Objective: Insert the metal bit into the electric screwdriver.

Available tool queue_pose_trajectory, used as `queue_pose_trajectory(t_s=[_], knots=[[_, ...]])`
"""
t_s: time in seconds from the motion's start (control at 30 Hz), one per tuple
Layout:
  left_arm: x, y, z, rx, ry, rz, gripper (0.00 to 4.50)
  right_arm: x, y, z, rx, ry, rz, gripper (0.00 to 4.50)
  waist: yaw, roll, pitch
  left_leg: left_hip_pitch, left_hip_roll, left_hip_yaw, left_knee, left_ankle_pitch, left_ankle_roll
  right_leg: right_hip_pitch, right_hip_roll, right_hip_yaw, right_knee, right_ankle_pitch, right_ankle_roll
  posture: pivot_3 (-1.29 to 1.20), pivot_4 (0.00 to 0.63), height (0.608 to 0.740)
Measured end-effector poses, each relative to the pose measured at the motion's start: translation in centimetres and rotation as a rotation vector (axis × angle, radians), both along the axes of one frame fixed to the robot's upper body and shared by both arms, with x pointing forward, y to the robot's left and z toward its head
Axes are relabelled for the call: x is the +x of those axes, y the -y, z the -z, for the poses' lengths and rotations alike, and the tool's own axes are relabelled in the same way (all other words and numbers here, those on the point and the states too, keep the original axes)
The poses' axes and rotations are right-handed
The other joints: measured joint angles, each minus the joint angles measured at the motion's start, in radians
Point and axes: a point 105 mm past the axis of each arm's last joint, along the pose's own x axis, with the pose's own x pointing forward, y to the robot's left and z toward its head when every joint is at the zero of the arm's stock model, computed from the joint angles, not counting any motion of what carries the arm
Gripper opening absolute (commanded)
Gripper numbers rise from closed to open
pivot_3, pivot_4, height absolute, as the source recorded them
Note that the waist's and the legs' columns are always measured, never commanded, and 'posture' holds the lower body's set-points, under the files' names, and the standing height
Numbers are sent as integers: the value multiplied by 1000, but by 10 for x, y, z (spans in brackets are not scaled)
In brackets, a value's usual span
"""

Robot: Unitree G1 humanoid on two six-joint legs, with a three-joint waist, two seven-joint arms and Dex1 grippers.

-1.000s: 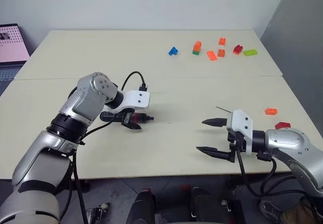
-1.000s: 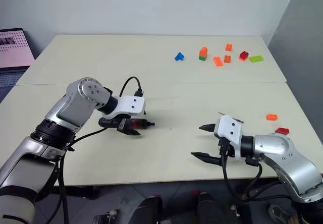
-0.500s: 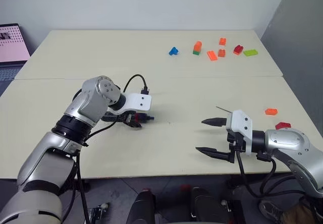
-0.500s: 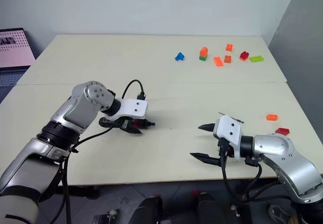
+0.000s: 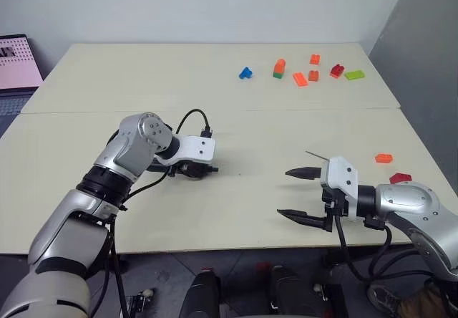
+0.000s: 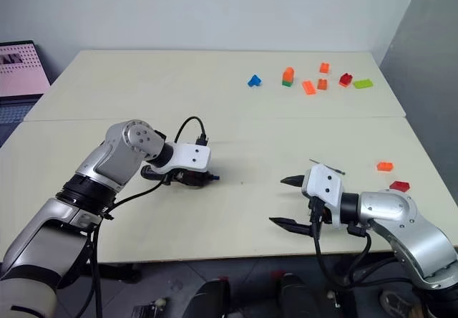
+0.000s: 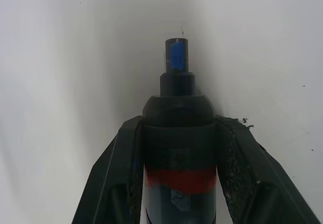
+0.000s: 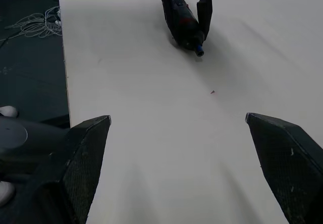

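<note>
The electric screwdriver (image 5: 202, 167), black with a red band, lies on the cream table (image 5: 236, 210) left of centre, nose pointing right. My left gripper (image 5: 192, 167) is shut on it; in the left wrist view both fingers (image 7: 126, 153) press the barrel (image 7: 177, 133), and the blue-tipped nose sticks out past them. The metal bit (image 5: 315, 155) is a thin dark rod lying on the table just behind my right gripper (image 5: 283, 193). That gripper hovers open and empty near the front right, pointing left toward the screwdriver (image 8: 184, 24).
Several coloured toy bricks (image 5: 300, 78) are scattered at the table's far right. An orange brick (image 5: 384, 158) and a red brick (image 5: 401, 178) lie near my right arm. A laptop (image 5: 16, 60) stands off the far left. The table's front edge runs below both grippers.
My left gripper's fingers have shut on the screwdriver, which stays on the table. The right gripper has not moved.
</note>
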Motion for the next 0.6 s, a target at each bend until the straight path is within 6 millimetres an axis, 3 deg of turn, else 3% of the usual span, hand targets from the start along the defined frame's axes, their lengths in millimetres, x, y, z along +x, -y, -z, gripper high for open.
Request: queue_pose_trajectory(t_s=[0.13,0.23,0.3,0.37,0.43,0.53,0.6], knots=[[2,9,-8,-100,3,-13,1624,0,4,-5,15,-7,9,4500,2,0,0,-1,0,0,0,0,0,0,0,0,0,0,0,0,150,740],[11,27,-30,-282,44,-55,1624,0,8,-15,44,1,21,4500,10,-1,0,-3,-1,-3,2,0,0,0,0,-3,0,0,0,0,150,740],[22,49,-58,-515,89,-113,1624,1,14,-22,63,0,38,4500,15,-1,1,-6,-1,-6,6,0,0,-1,-1,-5,0,1,1,0,150,740],[26,77,-105,-796,159,-131,1624,4,21,-38,91,30,62,4500,11,-1,1,-11,-1,-8,13,0,0,-2,-1,-6,0,2,3,0,150,740],[24,83,-131,-950,205,-167,1624,6,26,-47,104,48,79,4500,0,-1,0,-10,-2,-5,13,0,0,-2,-1,-3,0,2,4,0,150,740],[23,84,-136,-1070,216,-239,1624,9,27,-50,111,52,92,4500,-9,0,0,-7,-1,-4,13,0,0,-1,-1,-2,1,3,3,0,150,740],[22,85,-122,-1181,192,-333,1624,14,25,-60,136,85,100,4500,-11,1,0,-6,0,-4,13,0,0,0,0,-2,2,3,3,0,150,740]])
